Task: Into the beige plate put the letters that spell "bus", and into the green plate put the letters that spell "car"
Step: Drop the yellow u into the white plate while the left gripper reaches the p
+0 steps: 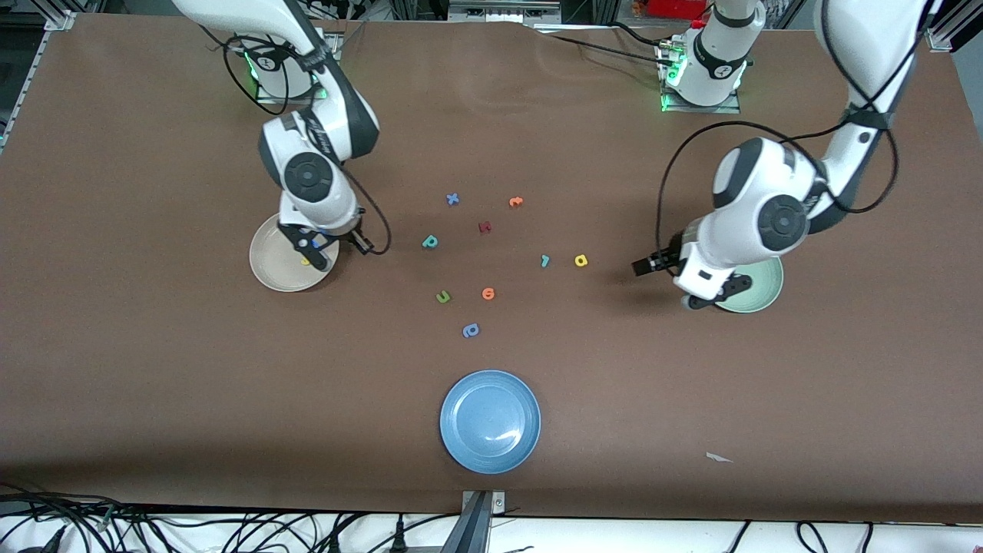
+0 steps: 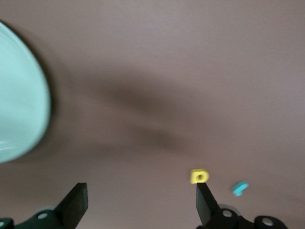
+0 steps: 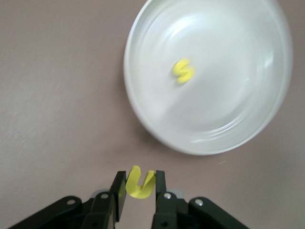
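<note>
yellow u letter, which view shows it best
The right wrist view: the yellow u sits pinched in the right gripper beside the beige plate, its shape plain. In the front view the gripper hides it. The left wrist view does not show it.

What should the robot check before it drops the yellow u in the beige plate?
1. Right pincer shut on the yellow u: ok.
2. Right pincer over the beige plate: not ok yet; the wrist view shows the plate's rim ahead of the u.
3. Yellow s already in the beige plate: ok.
4. Teal b in the beige plate: not ok, on the table.
5. Left pincer open, holding nothing, beside the green plate: ok.
6. Yellow a and teal r in the green plate: not ok.
</note>
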